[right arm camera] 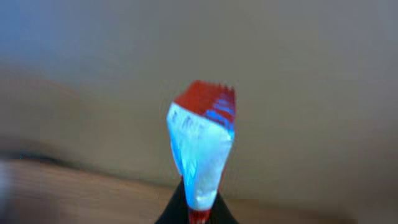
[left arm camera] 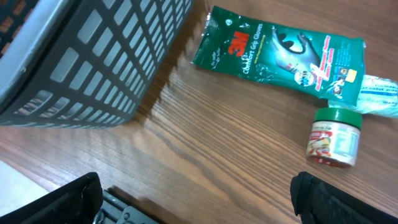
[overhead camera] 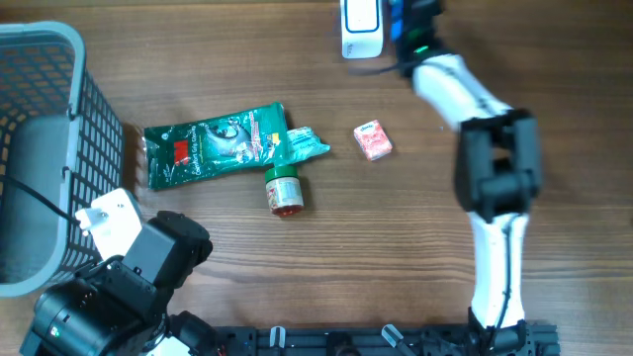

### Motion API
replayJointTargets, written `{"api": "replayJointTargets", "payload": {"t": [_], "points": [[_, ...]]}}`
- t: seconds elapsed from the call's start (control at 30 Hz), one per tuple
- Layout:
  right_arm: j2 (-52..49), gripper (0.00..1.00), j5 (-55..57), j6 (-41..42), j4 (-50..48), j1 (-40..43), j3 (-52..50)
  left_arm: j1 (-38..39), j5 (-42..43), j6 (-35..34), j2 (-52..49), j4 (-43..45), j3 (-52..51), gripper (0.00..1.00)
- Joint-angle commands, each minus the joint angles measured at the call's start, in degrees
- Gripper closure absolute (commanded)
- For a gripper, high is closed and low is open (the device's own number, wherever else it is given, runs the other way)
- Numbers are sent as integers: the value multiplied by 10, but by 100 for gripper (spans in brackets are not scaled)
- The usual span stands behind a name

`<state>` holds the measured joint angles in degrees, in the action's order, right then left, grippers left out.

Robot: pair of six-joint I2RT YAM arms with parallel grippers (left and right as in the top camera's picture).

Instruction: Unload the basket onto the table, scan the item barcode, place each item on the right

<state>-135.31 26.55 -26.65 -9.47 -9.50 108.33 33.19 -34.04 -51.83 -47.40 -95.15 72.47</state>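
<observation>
Nearest, the left gripper [left arm camera: 196,202] hangs wide open above the table [overhead camera: 396,247] beside the basket [overhead camera: 49,148], past it lie a jar [overhead camera: 284,190], green packet [overhead camera: 213,143] and pink box [overhead camera: 373,139], and farthest the right gripper [right arm camera: 196,208] pinches a red-topped sachet [right arm camera: 200,155] just beside the white scanner [overhead camera: 360,28].

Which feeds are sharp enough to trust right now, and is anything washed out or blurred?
Overhead: sharp except for the motion-blurred right arm, and evenly lit, though the scanner is cut off by the top edge. Left wrist: crisp, with a slight sheen on the green bag. Right wrist: background fully blurred; the packet glows bluish-white, its print soft.
</observation>
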Motion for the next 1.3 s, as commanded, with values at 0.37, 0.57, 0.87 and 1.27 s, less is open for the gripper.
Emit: {"api": "replayJointTargets", "payload": {"t": [0.37,0.57,0.87,1.27], "points": [[35,96,80,267,374,415,-59,-5,-10,-12,1,0,-2,0],[58,0,-127,377,421,468,-58,-5,-10,-12,1,0,-2,0],[237,0,-365,506,466,353,-58,-5,-10,-12,1,0,-2,0],[244,0,-476,584,632,94,-136,-5,-10,-12,1,0,-2,0]]}}
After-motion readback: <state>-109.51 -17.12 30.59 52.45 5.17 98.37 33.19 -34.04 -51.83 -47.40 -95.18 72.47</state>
